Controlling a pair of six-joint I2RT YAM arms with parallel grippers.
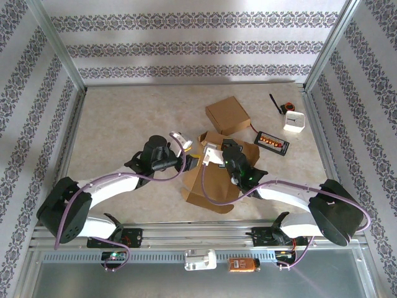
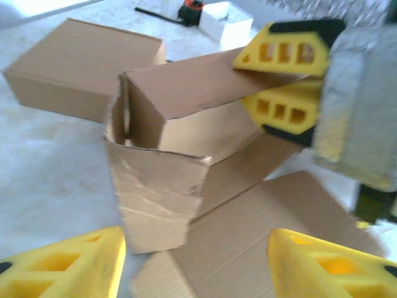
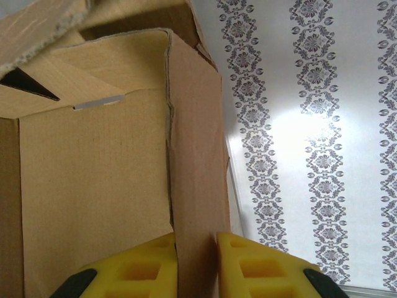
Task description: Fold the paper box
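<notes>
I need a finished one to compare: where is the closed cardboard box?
In the top view the closed cardboard box lies right of centre, just beyond the half-folded box, with the small white box farther right.

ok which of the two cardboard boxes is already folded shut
The far cardboard box, standing alone with its lid closed. The near box is half flat, flaps open, with the right gripper pinching a panel.

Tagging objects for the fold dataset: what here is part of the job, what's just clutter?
Job: paper box, half folded; right gripper, shut on its flap; left gripper, open near it.
Clutter: closed brown box; white box; black tray; black-and-orange tool.
</notes>
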